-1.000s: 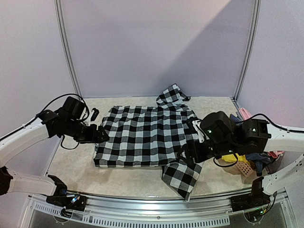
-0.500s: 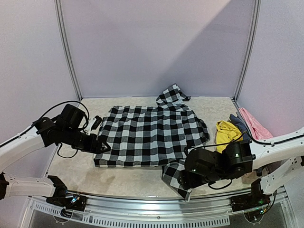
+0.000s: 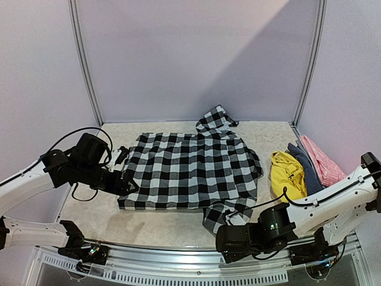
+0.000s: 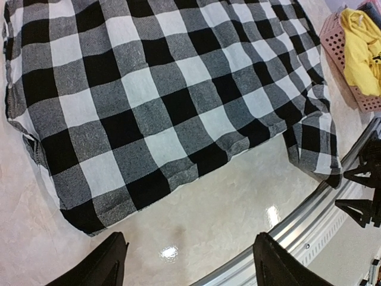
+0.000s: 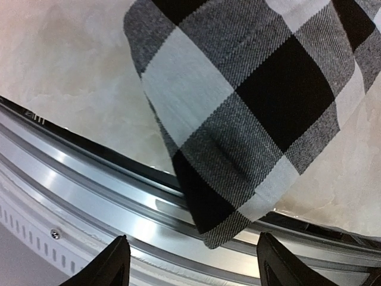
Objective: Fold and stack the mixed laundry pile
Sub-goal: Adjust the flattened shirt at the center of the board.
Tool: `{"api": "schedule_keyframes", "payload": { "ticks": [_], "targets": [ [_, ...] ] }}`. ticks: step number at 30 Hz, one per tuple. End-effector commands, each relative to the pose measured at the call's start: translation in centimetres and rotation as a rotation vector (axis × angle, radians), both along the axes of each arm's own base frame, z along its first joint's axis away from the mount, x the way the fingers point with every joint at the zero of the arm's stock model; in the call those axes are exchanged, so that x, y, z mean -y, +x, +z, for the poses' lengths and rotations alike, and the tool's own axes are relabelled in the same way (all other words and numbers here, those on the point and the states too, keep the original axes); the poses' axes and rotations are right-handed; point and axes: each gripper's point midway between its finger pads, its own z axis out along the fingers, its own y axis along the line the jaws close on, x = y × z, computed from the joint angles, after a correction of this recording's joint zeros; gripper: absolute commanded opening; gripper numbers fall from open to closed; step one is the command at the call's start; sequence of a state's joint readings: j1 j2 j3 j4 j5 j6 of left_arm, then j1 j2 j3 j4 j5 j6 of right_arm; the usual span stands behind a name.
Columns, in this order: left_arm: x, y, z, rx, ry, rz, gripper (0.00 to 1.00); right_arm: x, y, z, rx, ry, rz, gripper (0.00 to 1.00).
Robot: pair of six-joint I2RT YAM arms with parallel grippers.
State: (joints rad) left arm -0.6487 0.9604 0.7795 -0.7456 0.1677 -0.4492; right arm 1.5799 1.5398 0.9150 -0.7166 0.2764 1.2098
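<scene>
The black-and-white checked shirt (image 3: 190, 170) lies spread flat mid-table, and it fills the left wrist view (image 4: 149, 89). One sleeve (image 5: 238, 149) reaches the front edge, its end lying over the metal rail. The yellow garment (image 3: 287, 173), the blue-grey one (image 3: 305, 162) and the pink one (image 3: 322, 158) are piled at the right. My left gripper (image 3: 127, 182) is open and empty by the shirt's near left corner, over bare table (image 4: 190, 268). My right gripper (image 3: 226, 241) is open and empty right over the sleeve end (image 5: 193, 268).
A salmon perforated basket (image 4: 342, 65) holds the yellow garment at the right. A metal rail (image 5: 89, 179) runs along the table's front edge. Lilac walls close in the back and sides. Bare tabletop (image 3: 155, 223) shows in front of the shirt.
My right arm has swung from over the shirt's right side down to the front edge by the sleeve end, uncovering the pile at the right. My left gripper shifted slightly.
</scene>
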Motion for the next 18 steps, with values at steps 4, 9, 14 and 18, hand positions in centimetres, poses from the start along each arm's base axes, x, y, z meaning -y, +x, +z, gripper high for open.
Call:
{"api": "schedule_keyframes", "payload": {
  "ticks": [4, 9, 14, 18],
  "targets": [
    [-0.1, -0.3, -0.5, 0.011, 0.011, 0.014, 0.74, 1.9, 1.2, -0.5, 0.068, -0.122, -0.086, 0.62],
    [-0.2, -0.2, -0.7, 0.014, 0.015, 0.026, 0.73, 2.3, 1.9, -0.2, 0.110, -0.155, -0.108, 0.50],
    [0.0, 0.1, -0.8, 0.021, 0.002, 0.034, 0.69, 2.1, 2.4, 0.4, 0.142, -0.176, -0.094, 0.35],
    [0.4, 0.4, -0.3, 0.033, -0.006, 0.027, 0.65, 1.8, 2.5, 1.6, 0.156, -0.193, -0.068, 0.21]
  ]
}}
